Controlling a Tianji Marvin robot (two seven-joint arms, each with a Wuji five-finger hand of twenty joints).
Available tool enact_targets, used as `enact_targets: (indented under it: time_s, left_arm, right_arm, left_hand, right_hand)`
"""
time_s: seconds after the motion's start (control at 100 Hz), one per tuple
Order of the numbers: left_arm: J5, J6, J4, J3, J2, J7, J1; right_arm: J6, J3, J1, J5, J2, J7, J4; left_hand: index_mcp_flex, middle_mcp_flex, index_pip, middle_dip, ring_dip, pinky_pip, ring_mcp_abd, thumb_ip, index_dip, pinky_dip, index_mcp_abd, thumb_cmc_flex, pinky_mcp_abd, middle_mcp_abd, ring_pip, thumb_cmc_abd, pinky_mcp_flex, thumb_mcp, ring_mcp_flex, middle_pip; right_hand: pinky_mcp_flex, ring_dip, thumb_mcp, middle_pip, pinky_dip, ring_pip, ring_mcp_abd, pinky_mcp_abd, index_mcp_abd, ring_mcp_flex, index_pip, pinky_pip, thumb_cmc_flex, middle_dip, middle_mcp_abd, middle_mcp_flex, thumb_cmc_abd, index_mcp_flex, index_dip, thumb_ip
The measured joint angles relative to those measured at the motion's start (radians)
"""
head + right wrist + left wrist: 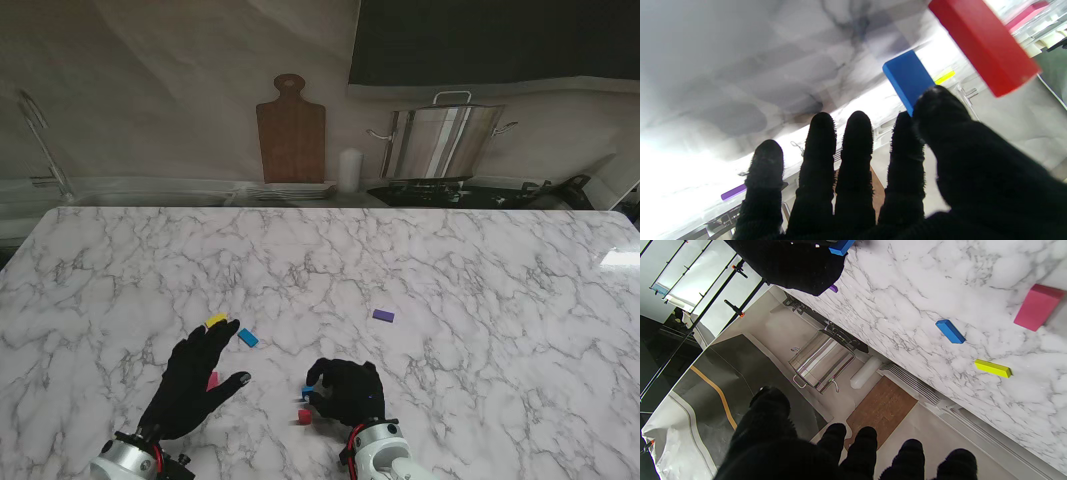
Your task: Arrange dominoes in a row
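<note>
Two dominoes sit by my right hand (345, 392): it pinches the blue domino (908, 79), a grip the stand view shows; red domino (983, 45) beside it. Left hand (196, 378) spread.

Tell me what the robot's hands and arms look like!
Each robot hand wears a fuzzy black glove with five fingers, like a person's. The left robot hand and the right robot hand both join shiny silver wrist cuffs. Little red cables peek out at the wrists. The fingers look soft and woolly up close.
</note>
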Motion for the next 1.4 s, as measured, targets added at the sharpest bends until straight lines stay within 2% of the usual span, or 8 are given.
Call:
enact_targets:
  time_s: [0.32,0.85,1.16,1.4]
  left_arm:
    - [0.0,0.0,0.0,0.0,0.0,0.0,0.0]
    - [0.0,0.0,-0.001,0.0,0.0,0.0,0.001]
    - [0.0,0.001,-0.001,0.001,0.0,0.0,0.001]
    - [0.0,0.001,-0.001,0.002,0.0,0.0,0.001]
  right_arm:
    - [0.0,0.0,0.0,0.002,0.0,0.0,0.0]
    - [-0.001,0.0,-0.002,0.002,0.0,0.002,-0.004]
    - [-0.001,-0.003,-0.002,0.003,0.0,0.002,-0.004]
    - [-0.001,-0.003,-0.002,0.003,0.0,0.003,-0.004]
  left_hand:
    - [0.0,0.0,0.0,0.0,0.0,0.0,0.0,0.0,0.0,0.0,0.0,0.0,0.0,0.0,0.0,0.0,0.0,0.0,0.0,0.0]
    - [0.0,0.0,0.0,0.0,0.0,0.0,0.0,0.0,0.0,0.0,0.0,0.0,0.0,0.0,0.0,0.0,0.0,0.0,0.0,0.0]
    - [0.0,0.0,0.0,0.0,0.0,0.0,0.0,0.0,0.0,0.0,0.0,0.0,0.0,0.0,0.0,0.0,0.0,0.0,0.0,0.0]
    - [0.0,0.0,0.0,0.0,0.0,0.0,0.0,0.0,0.0,0.0,0.0,0.0,0.0,0.0,0.0,0.0,0.0,0.0,0.0,0.0]
  right_hand:
    - [0.0,0.0,0.0,0.01,0.0,0.005,0.0,0.0,0.0,0.0,0.04,0.0,0.0,0.007,0.0,0.0,0.0,0.0,0.063,0.0]
    - [0.0,0.001,0.0,0.011,0.0,0.006,0.0,0.0,0.0,0.0,0.041,0.0,-0.013,0.007,0.0,0.0,0.0,0.0,0.078,0.0]
    - [0.0,0.001,0.0,0.02,0.001,0.006,0.0,0.0,0.0,0.0,0.075,0.0,-0.013,0.007,0.0,0.0,0.0,0.007,0.138,0.0]
    - [0.0,0.001,0.0,0.02,0.001,0.006,0.0,0.0,0.0,0.0,0.075,0.0,-0.013,0.002,-0.001,0.0,0.0,0.007,0.141,0.0]
